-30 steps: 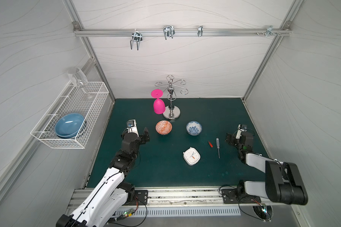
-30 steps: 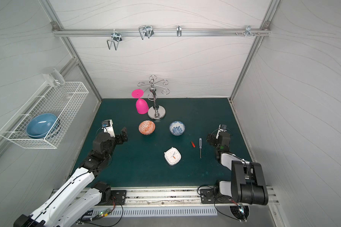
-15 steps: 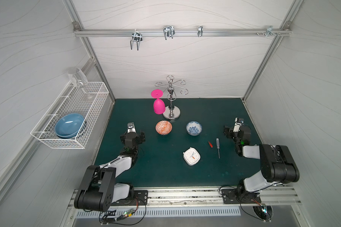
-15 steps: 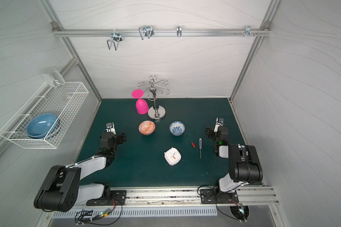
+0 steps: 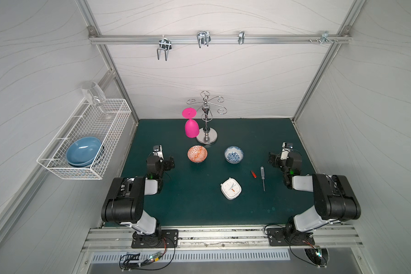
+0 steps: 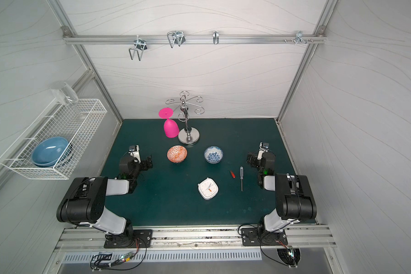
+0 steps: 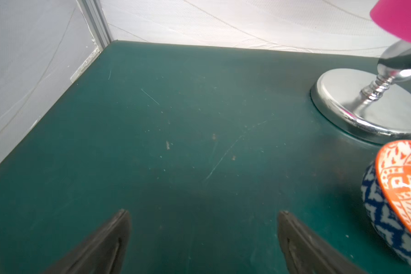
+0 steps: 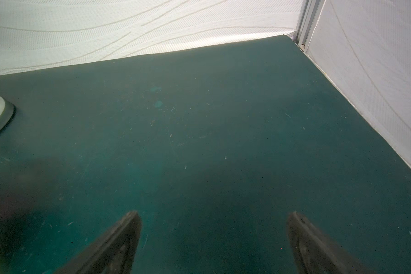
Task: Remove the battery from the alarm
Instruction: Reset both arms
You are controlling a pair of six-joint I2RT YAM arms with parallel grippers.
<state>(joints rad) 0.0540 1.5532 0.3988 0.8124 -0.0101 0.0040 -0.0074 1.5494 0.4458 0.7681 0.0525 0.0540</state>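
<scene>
White panel walls close in a dark green counter (image 5: 199,208). The alarm (image 5: 231,188) lies face up on it, nearer the front edge than the back and a little toward the right edge. The battery (image 5: 253,174) is not in it. In both top views this small red cylinder lies on the bare counter, apart from the alarm on the side toward the right edge, just beside the screwdriver (image 5: 263,178) and not touching it.

Both arms are folded back near the side edges, well apart from these things. The left end effector (image 7: 203,213) has its jaws spread wide over empty counter, with the orange bowl (image 7: 403,189) and the chrome stand (image 7: 365,106) off to one side. The right end effector (image 8: 215,214) is likewise wide open and holds nothing.

Judged from how things lie, the removal itself looks done, and this reads as the parked end of the task. No white cover shows in any view, and the alarm's back is hidden, so I cannot tell whether the compartment is open. The next move seems to call for little: no grasp is pending, only holding clear of the loose battery, which could roll if nudged.
</scene>
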